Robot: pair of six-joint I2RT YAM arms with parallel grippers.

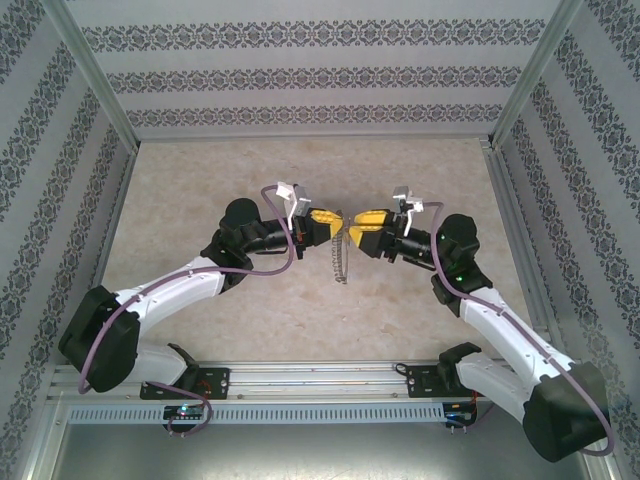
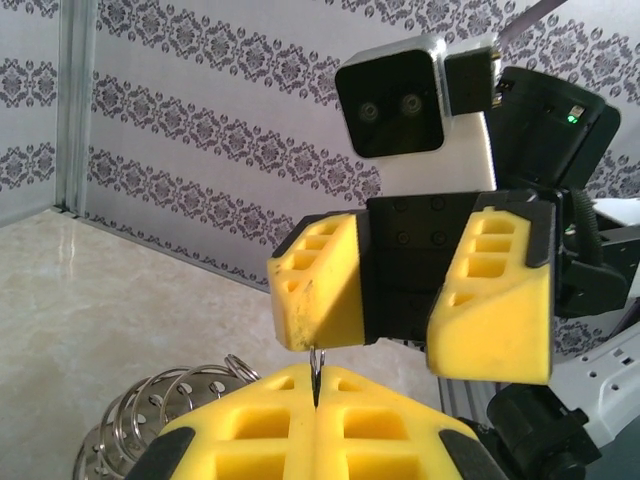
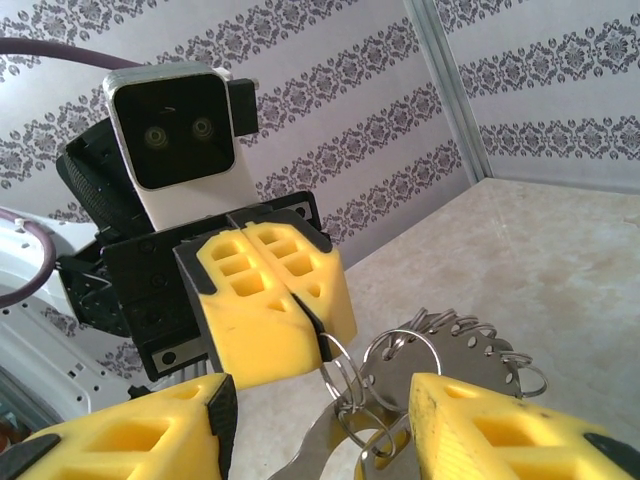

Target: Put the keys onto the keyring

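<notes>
Marble table (image 1: 250,310), left claw (image 3: 290,335) clamps keyring (image 3: 400,352), right claw (image 2: 405,350) apart, coils (image 2: 150,420) clear from wrists

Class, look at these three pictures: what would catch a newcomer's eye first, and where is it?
Two yellow-fingered grippers meet tip to tip above the middle of the table: the left gripper is shut and the right gripper is open. Between them hangs the coiled metal keyring, one loop pinched in the left gripper.
</notes>
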